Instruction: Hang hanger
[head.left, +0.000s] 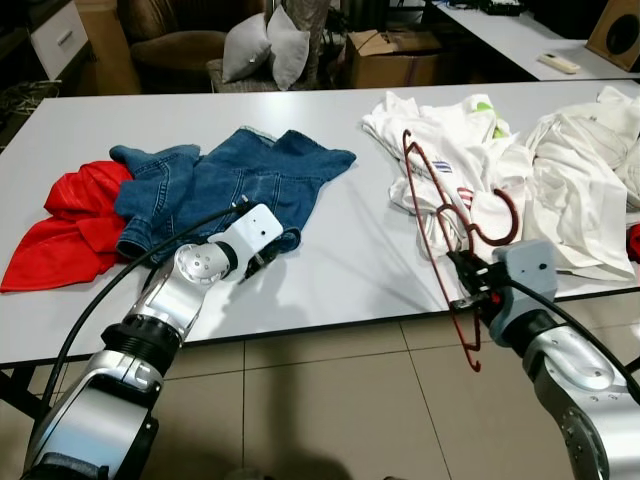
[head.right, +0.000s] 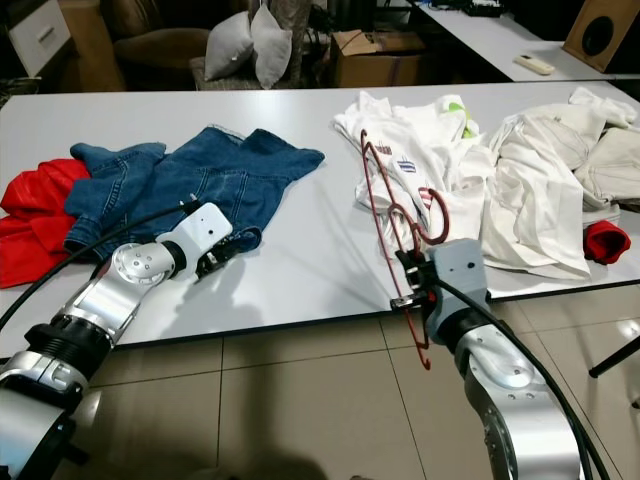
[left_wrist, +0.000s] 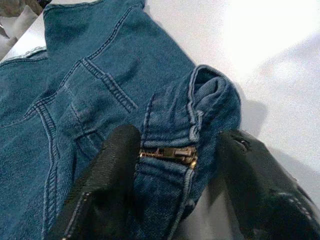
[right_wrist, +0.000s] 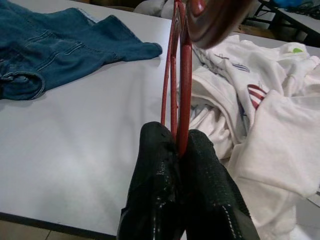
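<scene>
Hanger (head.left: 432, 215), dark red, clamped between right gripper (right_wrist: 178, 150) fingers at near table (head.left: 340, 260) edge. Held tilted, one end up over white clothes (head.left: 470, 150), other end hanging below table edge above tiled floor (head.left: 340, 400). Hook (head.left: 497, 222) curls toward the white pile. In right wrist view, both black fingers (right_wrist: 155, 190) pressed tight on the hanger's thin bars, no gap.

Left gripper (left_wrist: 175, 150) parted, straddling bunched denim near a brass zipper (left_wrist: 170, 153). One finger (left_wrist: 107, 175) resting on the jeans (head.left: 230, 185), other finger on bare table just beside the fold. Nothing grasped. In head view, left arm (head.left: 190, 275) reaches over near edge to the jeans' zippered part.

Jeans spread flat on table's left half, partly overlapping red garment (head.left: 65, 225) at far left. White clothes heaped on right half, one shirt with striped print (head.right: 405, 165). Small red item (head.right: 605, 242) beside white pile at right edge.

Beyond table: two grey cushions (head.left: 265, 45) on a brown armchair (head.left: 175, 40), cardboard box (head.left: 395, 55), second white table (head.left: 520, 35) with a remote (head.left: 558, 63).
</scene>
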